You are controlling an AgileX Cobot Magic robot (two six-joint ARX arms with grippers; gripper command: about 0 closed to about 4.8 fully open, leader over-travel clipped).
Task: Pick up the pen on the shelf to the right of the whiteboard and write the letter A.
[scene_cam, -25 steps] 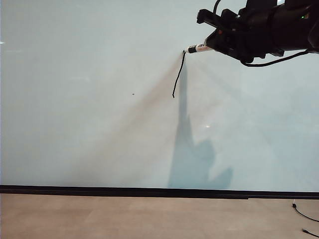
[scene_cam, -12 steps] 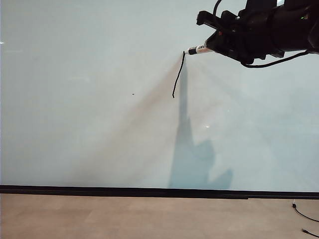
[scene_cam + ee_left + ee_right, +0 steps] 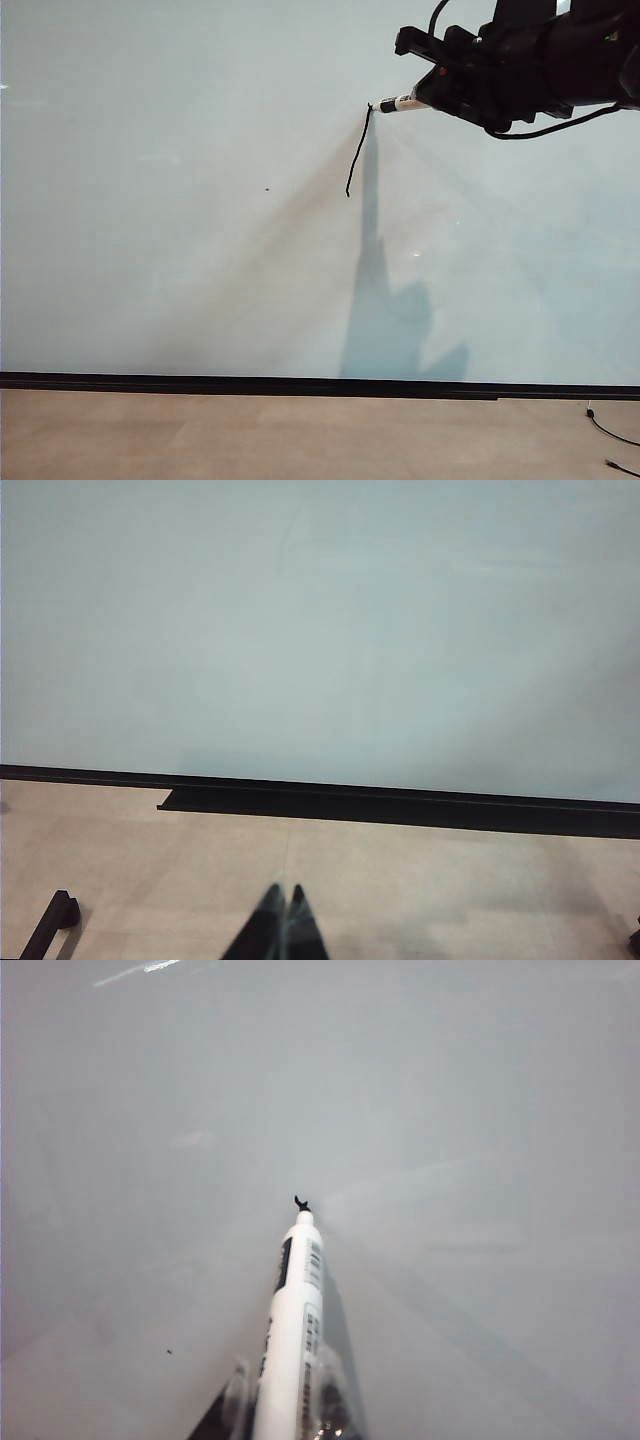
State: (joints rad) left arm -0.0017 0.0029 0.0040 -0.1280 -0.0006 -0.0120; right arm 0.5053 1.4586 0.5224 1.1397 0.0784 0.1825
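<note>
Currently the right end effector (image 3: 432, 92) is gripping the pen (image 3: 400, 102), pressing its tip to the whiteboard (image 3: 180, 250) atop 1 finished stroke (image 3: 358, 150). Next, I judge, a second slanting leg downward. The left end effector (image 3: 283, 925) is resting closed, empty, below the whiteboard.

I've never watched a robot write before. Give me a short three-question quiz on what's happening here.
1. True or false: the letter A is finished.
2. Which pincer holds the pen: left or right?
3. Where is the pen tip on the whiteboard? A) at the stroke's top end B) at its bottom end C) by the dark speck

Key: 1 false, only one slanted stroke; 2 right; 3 A.
</note>
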